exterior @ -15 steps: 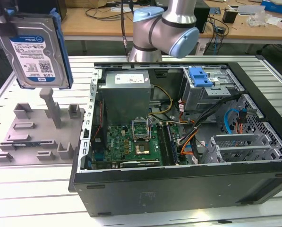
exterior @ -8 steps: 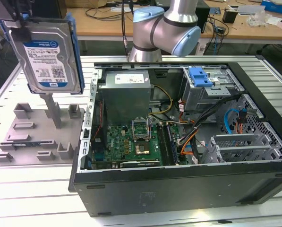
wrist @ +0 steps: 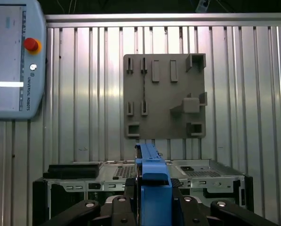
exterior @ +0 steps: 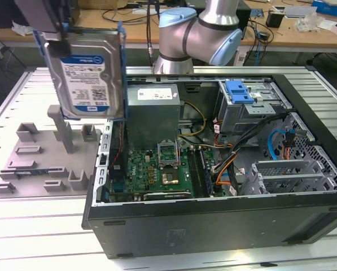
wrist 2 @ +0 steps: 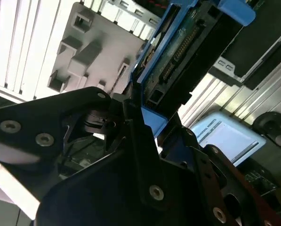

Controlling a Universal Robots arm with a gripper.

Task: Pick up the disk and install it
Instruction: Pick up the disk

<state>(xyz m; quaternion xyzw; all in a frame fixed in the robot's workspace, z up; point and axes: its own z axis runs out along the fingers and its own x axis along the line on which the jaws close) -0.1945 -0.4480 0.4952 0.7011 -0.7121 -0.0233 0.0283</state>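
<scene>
Silver arm (exterior: 222, 14) with pale-blue joint caps (exterior: 176, 17); black, screw-studded gripper (wrist: 153, 186)

In the exterior view the gripper (exterior: 60, 33) clamps the disk (exterior: 84, 70) at the picture's top edge, so the gripper's body is cut off there and looks blurred. The disk hides part of a post of the grey fixture plate (exterior: 27, 164). The robot arm (exterior: 199, 36) is cut at the top, and the computer case (exterior: 213, 226) at the exterior view's right edge. In the first wrist view the disk stands edge-on, so its label is hidden, and the picture's edge cuts the teach pendant (wrist: 8, 61). In the second wrist view the gripper covers part of the teach pendant.
</scene>
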